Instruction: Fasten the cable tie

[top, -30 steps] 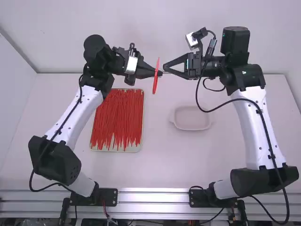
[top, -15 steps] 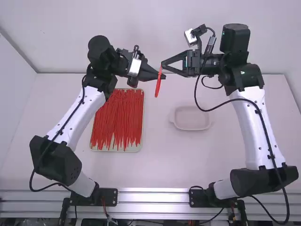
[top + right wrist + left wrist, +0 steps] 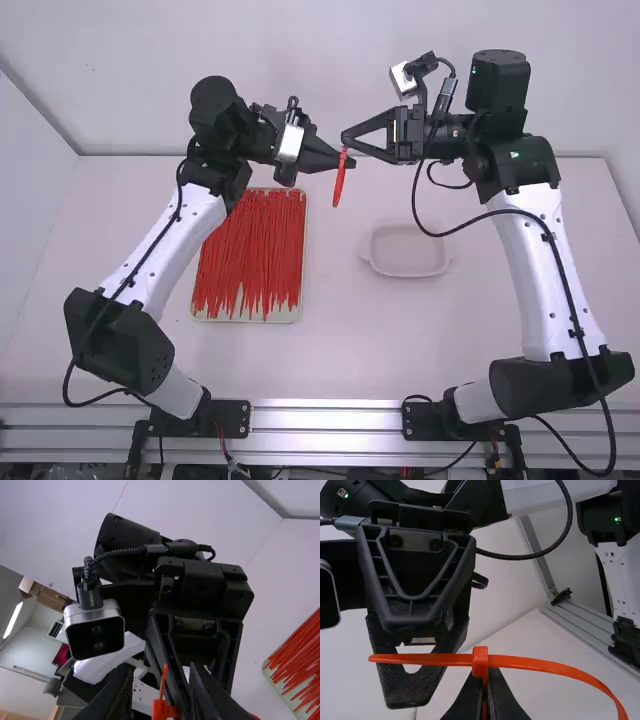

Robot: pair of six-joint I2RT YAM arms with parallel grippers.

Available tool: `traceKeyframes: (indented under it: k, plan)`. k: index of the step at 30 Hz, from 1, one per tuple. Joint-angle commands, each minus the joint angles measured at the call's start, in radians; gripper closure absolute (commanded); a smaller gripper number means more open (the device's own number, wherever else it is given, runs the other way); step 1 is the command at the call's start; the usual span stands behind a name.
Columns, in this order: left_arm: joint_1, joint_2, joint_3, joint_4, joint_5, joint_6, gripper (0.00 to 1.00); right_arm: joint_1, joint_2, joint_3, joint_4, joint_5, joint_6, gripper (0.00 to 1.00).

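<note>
The left tool (image 3: 338, 160) is clenched on the cable tie (image 3: 339, 182) at its head, strap crosswise; the right tool (image 3: 347, 141), released, faces it and straddles that head

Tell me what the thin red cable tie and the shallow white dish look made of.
The thin red cable tie: probably flexible plastic, smooth, slightly glossy; it bows in a curve. The shallow white dish: likely moulded plastic, matt, rounded rim; ceramic cannot be ruled out.
</note>
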Motion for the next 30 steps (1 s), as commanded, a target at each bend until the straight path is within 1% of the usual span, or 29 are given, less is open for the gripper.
traceKeyframes:
  k: [1,4,5,6,8,15,20,21,24,30]
  plan:
    - [-0.013,-0.007,0.005,0.002,-0.020,0.006,0.98,0.001,0.000,0.017,0.006,-0.014,0.003,0.73]
    - [-0.013,-0.007,0.005,0.004,-0.018,0.010,0.98,0.002,0.000,0.017,0.006,-0.014,0.003,0.75]
    - [-0.013,-0.007,0.005,0.003,-0.021,0.011,0.98,0.002,0.000,0.017,0.005,-0.014,0.003,0.81]
    - [-0.013,-0.007,0.005,0.003,-0.021,0.011,0.98,0.002,0.000,0.017,0.004,-0.014,0.003,0.83]
    - [-0.013,-0.007,0.005,0.003,-0.020,0.009,0.98,0.001,0.000,0.017,0.002,-0.014,0.003,1.00]
    - [-0.013,-0.007,0.005,-0.012,-0.020,0.007,0.98,0.001,0.000,0.017,0.004,-0.004,-0.024,1.00]
    - [-0.014,-0.007,0.004,-0.114,-0.132,0.030,0.98,0.001,0.000,0.017,0.029,0.023,-0.026,1.00]
    - [-0.014,-0.007,0.004,-0.154,-0.132,0.071,0.98,0.001,0.000,0.017,0.041,0.025,-0.027,1.00]
    - [-0.026,-0.007,0.004,-0.203,-0.124,0.114,0.98,0.001,0.000,0.017,0.061,0.040,-0.021,1.00]
    - [-0.032,-0.007,0.004,-0.287,-0.125,0.153,0.98,0.001,0.000,0.017,0.108,0.045,0.020,1.00]
